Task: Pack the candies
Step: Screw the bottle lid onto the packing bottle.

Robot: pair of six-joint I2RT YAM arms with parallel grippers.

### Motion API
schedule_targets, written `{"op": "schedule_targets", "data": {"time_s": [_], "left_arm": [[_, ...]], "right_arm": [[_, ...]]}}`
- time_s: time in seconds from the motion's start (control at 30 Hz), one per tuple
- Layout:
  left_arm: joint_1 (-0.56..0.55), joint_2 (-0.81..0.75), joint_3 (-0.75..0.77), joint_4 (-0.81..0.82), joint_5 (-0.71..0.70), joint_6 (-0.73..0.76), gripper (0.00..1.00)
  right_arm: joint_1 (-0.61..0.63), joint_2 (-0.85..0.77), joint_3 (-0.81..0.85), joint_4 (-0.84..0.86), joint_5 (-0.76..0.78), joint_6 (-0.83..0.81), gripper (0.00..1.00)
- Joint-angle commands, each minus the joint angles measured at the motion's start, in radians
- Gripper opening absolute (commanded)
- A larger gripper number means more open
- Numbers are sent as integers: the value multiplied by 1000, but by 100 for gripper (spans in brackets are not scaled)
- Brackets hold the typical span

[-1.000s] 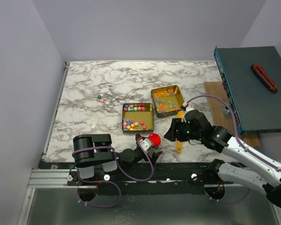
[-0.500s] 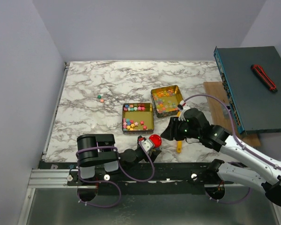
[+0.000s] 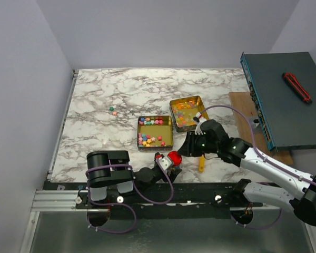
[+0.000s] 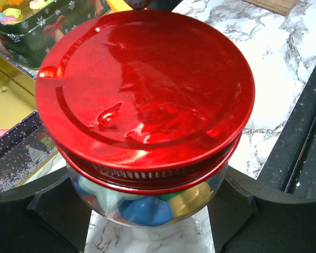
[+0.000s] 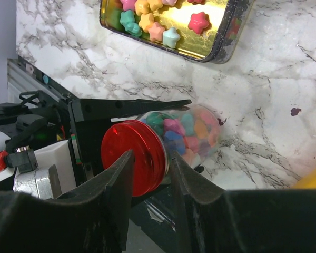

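Lid step, I'd judge: left claw [image 3: 168,162] clamped on jar [image 4: 147,205] w/ candies [image 5: 181,129] inside, more in tins [image 3: 138,132]; right claw [image 5: 151,158], jaws apart, is at red cap [image 4: 145,89]; next needs squeezing & twisting it.

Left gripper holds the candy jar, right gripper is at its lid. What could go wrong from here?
1. The small glass jar, full of pastel candies, sits tilted in the left gripper. If its round red metal lid comes loose, candies may spill across the marble table.
2. The right gripper is open, and in its wrist view the lid lies mostly behind one finger, not centred. Closing there might slip off or twist the jar.
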Motion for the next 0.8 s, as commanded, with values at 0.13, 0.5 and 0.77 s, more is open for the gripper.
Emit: {"op": "schedule_targets", "data": {"time_s": [0.13,0.5,0.77], "left_arm": [[-3,26,-3,96,45,-58,50],[-2,38,-1,96,15,-72,50],[-2,46,3,89,-47,-79,51]], "right_arm": [[2,33,-1,61,-52,-13,32],[3,6,-75,66,-79,23,12],[19,-67,-139,23,-101,72,5]]}}
